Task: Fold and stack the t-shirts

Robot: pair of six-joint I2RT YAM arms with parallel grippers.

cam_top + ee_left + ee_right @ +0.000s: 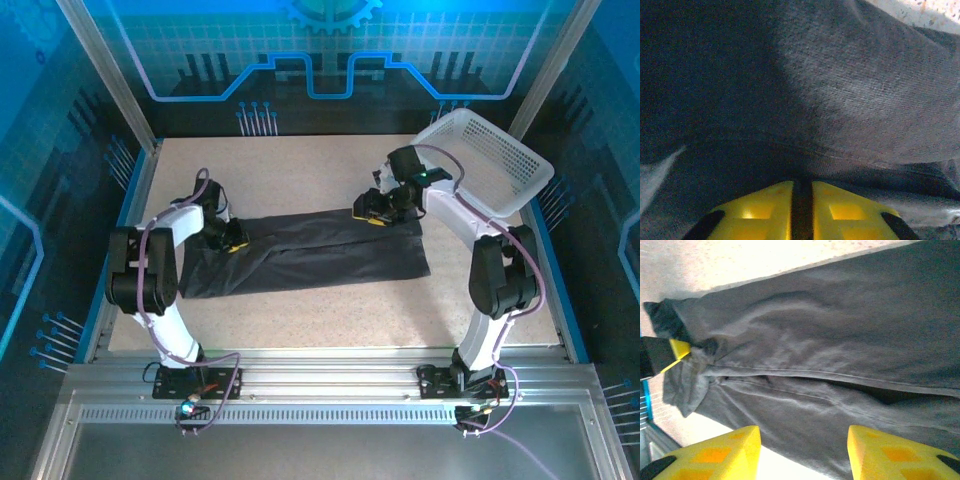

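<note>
- We find the left gripper [232, 240] at 9 o'clock on the speckled beige table [300, 165]. Its yellow fingers [765, 210] are pressed together on a bunched edge of cloth.
- We see one plain dark charcoal soft cloth t-shirt [310, 255] lying as a long folded band across the table centre, running from 9 o'clock to 3 o'clock.
- We find the right gripper [375, 212] over the band's 1 o'clock corner, its yellow fingers [890, 455] spread wide above the cloth.
- We locate the white plastic lattice basket [500, 170] at 2 o'clock, at the table's far right corner.
</note>
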